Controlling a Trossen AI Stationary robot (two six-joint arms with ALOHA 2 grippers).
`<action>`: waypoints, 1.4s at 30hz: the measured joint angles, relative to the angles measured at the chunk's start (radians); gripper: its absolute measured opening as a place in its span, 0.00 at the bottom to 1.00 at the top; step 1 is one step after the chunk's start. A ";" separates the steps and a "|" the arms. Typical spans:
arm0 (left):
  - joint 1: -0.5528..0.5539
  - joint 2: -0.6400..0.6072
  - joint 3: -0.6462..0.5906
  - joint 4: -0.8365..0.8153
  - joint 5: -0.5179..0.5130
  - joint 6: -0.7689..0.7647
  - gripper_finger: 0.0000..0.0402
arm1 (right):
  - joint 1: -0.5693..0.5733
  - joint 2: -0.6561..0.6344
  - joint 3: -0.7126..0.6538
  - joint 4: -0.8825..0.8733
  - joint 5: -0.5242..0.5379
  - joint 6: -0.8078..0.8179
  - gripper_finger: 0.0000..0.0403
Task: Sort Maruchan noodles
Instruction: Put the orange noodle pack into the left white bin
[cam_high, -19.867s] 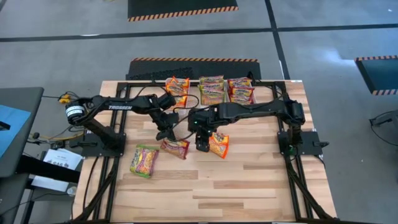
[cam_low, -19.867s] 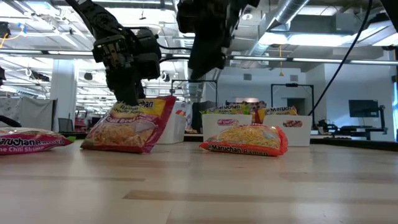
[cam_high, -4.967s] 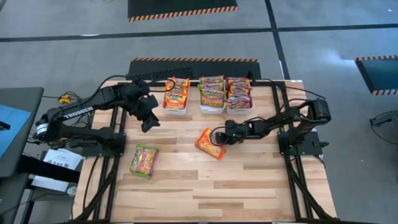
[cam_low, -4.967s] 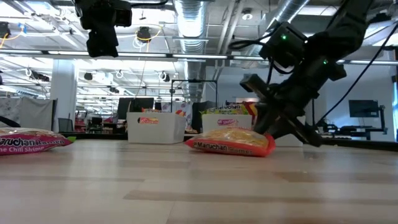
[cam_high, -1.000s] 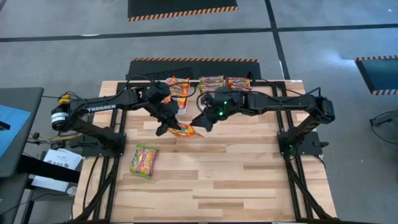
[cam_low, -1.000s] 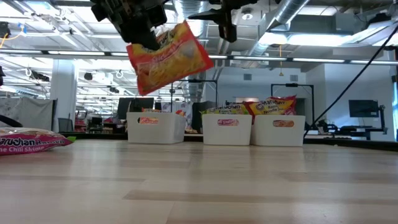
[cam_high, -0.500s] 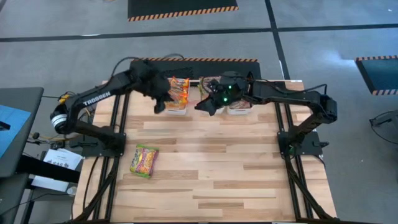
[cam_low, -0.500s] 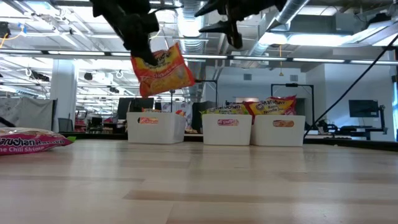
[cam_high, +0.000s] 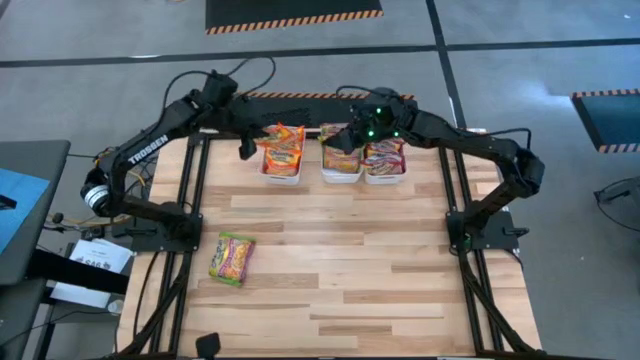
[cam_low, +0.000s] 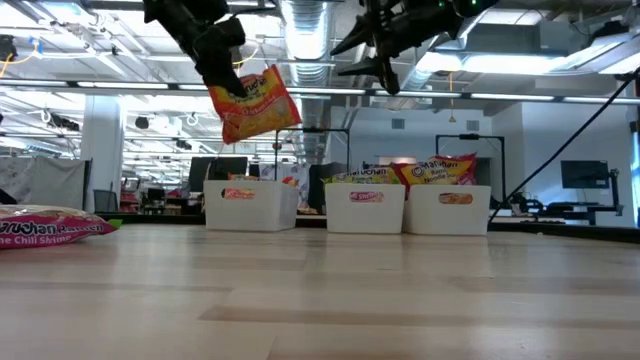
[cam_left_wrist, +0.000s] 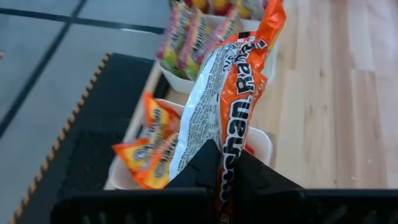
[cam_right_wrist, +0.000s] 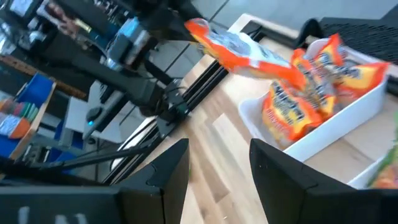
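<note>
My left gripper (cam_high: 246, 146) (cam_low: 226, 78) is at the table's far edge, shut on an orange Maruchan packet (cam_low: 256, 104) (cam_left_wrist: 233, 93) that hangs above the left white bin (cam_high: 281, 172), which holds orange packets (cam_left_wrist: 148, 155). My right gripper (cam_high: 346, 136) (cam_right_wrist: 219, 158) is open and holds nothing, high above the middle bin (cam_high: 341, 172). The middle bin holds green packets, the right bin (cam_high: 385, 170) red ones. A pink and green packet (cam_high: 232, 257) (cam_low: 50, 227) lies flat on the table's left part. My left gripper pinches the orange packet between its two fingers at one short end (cam_left_wrist: 225, 173). The fingers slant down from the table's left side. The packet is lifted clear, tilted, and reaches out beyond the fingertips over the left bin.
Three white bins stand in a row along the far edge (cam_low: 365, 207). The wooden table (cam_high: 340, 270) lies in front of them, with black frame rails at both sides (cam_high: 468, 250). Room fittings show beyond the table in the low view.
My left gripper has carried the orange packet from above the table's middle toward the far edge, to above the left bin. My right gripper, open, has drawn away from the packet toward the far edge and stands above the middle bin.
</note>
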 joint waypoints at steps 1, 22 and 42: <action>0.008 0.000 0.011 0.000 0.000 0.000 0.00 | -0.010 0.000 0.000 0.000 -0.003 0.000 0.48; 0.039 0.398 0.409 -0.494 0.049 0.057 0.00 | -0.097 0.000 0.000 -0.020 -0.075 -0.061 0.48; -0.065 0.548 0.427 -0.509 -0.002 -0.002 0.00 | -0.041 0.000 0.000 -0.119 -0.073 -0.084 0.48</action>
